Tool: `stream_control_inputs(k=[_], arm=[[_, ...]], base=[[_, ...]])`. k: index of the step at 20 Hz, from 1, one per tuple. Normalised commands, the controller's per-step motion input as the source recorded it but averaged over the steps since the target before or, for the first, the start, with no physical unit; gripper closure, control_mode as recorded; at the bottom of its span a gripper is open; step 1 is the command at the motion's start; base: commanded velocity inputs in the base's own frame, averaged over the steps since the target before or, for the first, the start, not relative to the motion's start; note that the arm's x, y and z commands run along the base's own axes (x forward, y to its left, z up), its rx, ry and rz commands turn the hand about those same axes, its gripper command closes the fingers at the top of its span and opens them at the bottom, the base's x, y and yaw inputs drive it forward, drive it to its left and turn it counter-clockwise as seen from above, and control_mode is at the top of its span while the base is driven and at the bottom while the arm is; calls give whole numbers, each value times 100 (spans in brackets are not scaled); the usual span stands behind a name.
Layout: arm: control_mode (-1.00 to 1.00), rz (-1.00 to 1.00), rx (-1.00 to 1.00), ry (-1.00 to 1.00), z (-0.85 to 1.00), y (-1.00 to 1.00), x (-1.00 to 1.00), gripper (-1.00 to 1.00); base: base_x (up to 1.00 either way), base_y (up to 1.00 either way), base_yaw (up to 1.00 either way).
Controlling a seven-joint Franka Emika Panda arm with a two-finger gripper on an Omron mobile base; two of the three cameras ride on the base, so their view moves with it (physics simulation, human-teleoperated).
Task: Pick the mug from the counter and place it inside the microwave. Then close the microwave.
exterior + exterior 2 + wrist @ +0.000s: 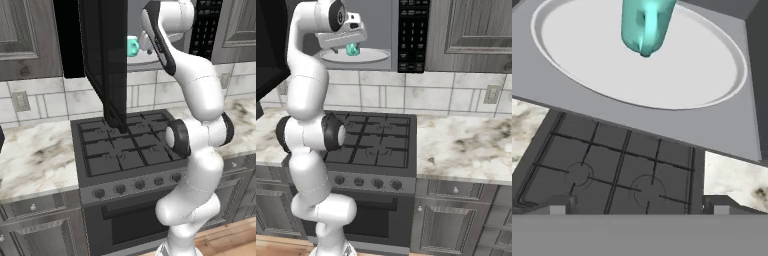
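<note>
Where the turntable (712, 85) lies, teal mug (646, 25) upright

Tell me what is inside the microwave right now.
Inside the microwave, the teal mug stands on the white turntable plate, with grey floor around it. In the right base view the arm's hand covers the mug's upper part; the cavity's upper reaches are out of sight.

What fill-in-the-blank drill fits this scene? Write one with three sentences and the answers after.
1. The mug stands on the microwave's round white ____.
2. The microwave door is ____.
3. The gripper jaws are ____, and nothing is between them.

Missing words: turntable plate; open; open
</note>
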Motion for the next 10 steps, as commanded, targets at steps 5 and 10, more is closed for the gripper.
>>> stream_control_inputs(k=[5, 10], arm=[[-100, 0, 0, -4, -3, -35, -100, -100], [-100, 0, 0, -5, -48, -19, -77, -100]], base=[[0, 0, 0], [0, 0, 0]])
